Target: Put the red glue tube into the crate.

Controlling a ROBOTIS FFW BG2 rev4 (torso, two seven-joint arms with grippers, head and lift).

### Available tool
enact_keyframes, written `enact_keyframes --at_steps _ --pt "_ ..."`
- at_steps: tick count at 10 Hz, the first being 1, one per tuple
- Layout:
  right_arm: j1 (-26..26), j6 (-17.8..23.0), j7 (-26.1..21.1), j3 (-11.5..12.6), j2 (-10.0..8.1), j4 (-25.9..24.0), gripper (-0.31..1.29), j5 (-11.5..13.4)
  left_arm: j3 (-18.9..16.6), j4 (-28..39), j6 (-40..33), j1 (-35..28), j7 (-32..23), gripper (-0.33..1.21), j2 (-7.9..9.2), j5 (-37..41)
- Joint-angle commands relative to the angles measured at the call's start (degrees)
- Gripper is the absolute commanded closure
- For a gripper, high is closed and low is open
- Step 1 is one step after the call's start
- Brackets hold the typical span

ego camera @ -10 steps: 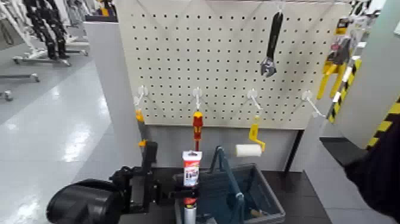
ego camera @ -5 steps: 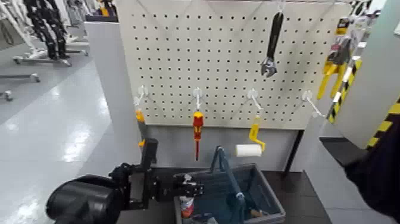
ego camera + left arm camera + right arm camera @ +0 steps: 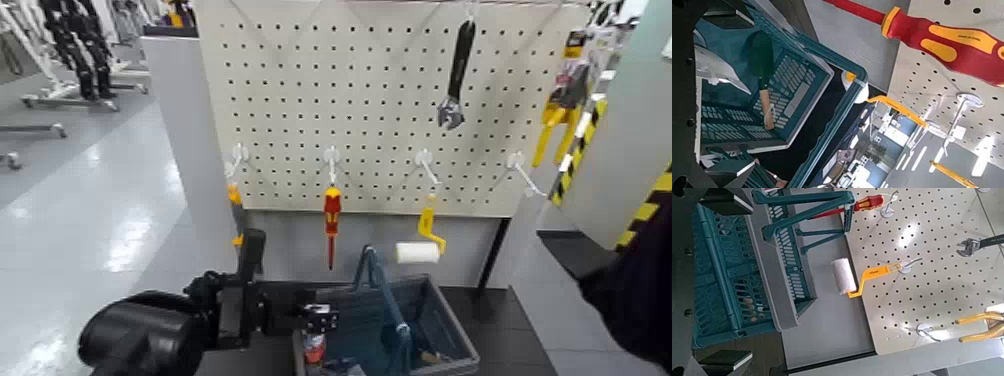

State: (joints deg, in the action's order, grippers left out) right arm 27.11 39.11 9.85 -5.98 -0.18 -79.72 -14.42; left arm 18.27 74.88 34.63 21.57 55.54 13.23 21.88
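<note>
The red glue tube (image 3: 314,347) shows as a red patch inside the crate (image 3: 452,335), against its left wall and just under my left gripper (image 3: 320,318). The left gripper hovers over the crate's left rim, open and holding nothing. In the left wrist view the fingers (image 3: 731,14) stand wide apart over the crate's mesh floor (image 3: 797,78); I cannot pick the tube out there. My right gripper (image 3: 746,278) is open and empty, held off beside the crate (image 3: 727,274).
On the pegboard behind the crate hang a red-and-yellow screwdriver (image 3: 331,215), a paint roller (image 3: 417,252) and a black wrench (image 3: 457,75). A dark green trowel with a wooden handle (image 3: 762,74) lies in the crate. The blue hoop handles (image 3: 385,290) stand up.
A second ago my left gripper held the tube upright above the crate's left rim. It let go, and the tube dropped into the crate. The left gripper has barely moved since.
</note>
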Motion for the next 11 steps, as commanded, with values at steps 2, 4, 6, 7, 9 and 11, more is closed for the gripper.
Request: enact_keyframes --at_steps 2,4,6,7,9,11 --pt "0.1 0.0 -0.1 0.0 6.68 -0.1 0.03 0.0 -1.4 7.8 -2.2 -1.4 -2.4 -0.17 0.04 -4.3" --pt "0.1 0.1 -0.1 0.0 6.77 -0.1 0.03 0.0 -3.5 18.7 -3.9 -6.7 -8.6 -0.17 0.3 -9.8" --pt "0.1 0.0 -0.1 0.0 6.59 -0.3 0.03 0.0 -8.0 25.2 -9.0 -14.6 -17.0 -0.17 -1.19 -11.0" --pt "0.1 -0.2 -0.1 0.0 6.42 -0.3 0.03 0.0 -10.1 27.0 -14.2 -18.7 -20.9 -0.17 -2.42 -13.2" --pt "0.2 -0.2 -0.2 0.2 6.42 -0.4 0.03 0.0 -11.4 27.5 -28.7 -27.5 -32.3 -0.14 -3.04 -14.3" --pt "0.6 -0.2 -0.3 0.4 6.59 -0.5 0.03 0.0 -10.9 27.5 -40.0 -36.6 -47.6 -0.12 -1.81 -15.7"
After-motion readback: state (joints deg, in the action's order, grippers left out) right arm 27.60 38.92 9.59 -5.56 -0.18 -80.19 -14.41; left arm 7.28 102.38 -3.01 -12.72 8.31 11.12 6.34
